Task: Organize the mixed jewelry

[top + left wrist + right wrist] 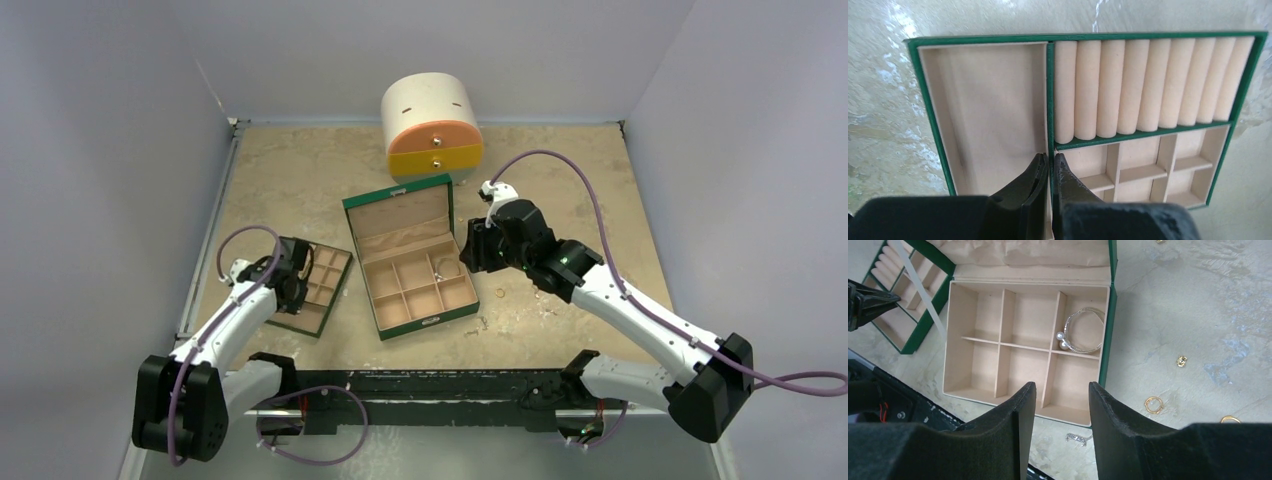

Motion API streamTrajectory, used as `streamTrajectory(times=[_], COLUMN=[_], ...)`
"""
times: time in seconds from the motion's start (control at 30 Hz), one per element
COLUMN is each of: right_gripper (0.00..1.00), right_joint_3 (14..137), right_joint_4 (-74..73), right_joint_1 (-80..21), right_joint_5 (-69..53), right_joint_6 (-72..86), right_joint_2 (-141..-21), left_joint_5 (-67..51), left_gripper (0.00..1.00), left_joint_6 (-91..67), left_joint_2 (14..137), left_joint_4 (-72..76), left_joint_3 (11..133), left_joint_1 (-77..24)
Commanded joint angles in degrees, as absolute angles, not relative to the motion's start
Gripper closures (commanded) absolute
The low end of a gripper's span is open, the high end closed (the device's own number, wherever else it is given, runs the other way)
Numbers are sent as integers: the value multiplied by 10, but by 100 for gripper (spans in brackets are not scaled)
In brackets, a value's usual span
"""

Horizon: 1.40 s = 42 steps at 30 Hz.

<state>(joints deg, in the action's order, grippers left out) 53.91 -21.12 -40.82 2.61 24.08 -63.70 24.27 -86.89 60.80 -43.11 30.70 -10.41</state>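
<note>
The open green box (pixel 412 318) shows in the right wrist view (pixel 1109 315). A silvery bangle with pearls (pixel 1084 330) lies in its far right compartment. Loose on the table to its right are a gold ring (pixel 1153 404), a small gold bit (pixel 1182 360) and another gold ring (pixel 1230 419). A silvery bit (pixel 1078 438) lies by the box's near edge. My right gripper (pixel 1062 385) is open and empty above the box's near edge. My left gripper (pixel 1050 156) is shut on the middle divider of a green tray (pixel 930 125) with roll cushions (pixel 335 285), left of the box.
A round cream, orange and yellow drawer chest (pixel 432 130) stands at the back centre. Grey walls close the table on three sides. A black rail (pixel 440 385) runs along the near edge between the arm bases.
</note>
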Motion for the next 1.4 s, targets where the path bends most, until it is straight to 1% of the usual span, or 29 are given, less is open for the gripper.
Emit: streamTrajectory(times=[0.0,0.23,0.37,0.63,0.8,0.97,1.27,1.37], right_gripper=[54,54,54,54,54,54,53,53], right_joint_3=[555,558,560,577,581,585,586,587], right_joint_4=[-208,-213,-216,-228,-233,-239,-254,-261], right_joint_1=[-410,-410,-410,-410,-410,-410,-410,-410], right_joint_5=[49,52,52,54,53,54,52,56], right_joint_6=[243,243,242,235,233,231,223,220], right_joint_2=[-620,-615,-611,-609,-607,-600,-583,-577], left_joint_5=[282,301,322,388,396,374,280,229], left_gripper=[100,100,100,100,100,100,100,100], left_joint_6=[-835,-804,-778,-725,-677,-620,-536,-515], left_joint_2=[594,589,579,574,574,581,611,628], left_joint_4=[-441,-457,-472,-518,-520,-511,-527,-541], left_joint_3=[347,376,414,537,606,673,796,844], left_joint_1=[-88,-65,-51,-47,-47,-47,-47,-47])
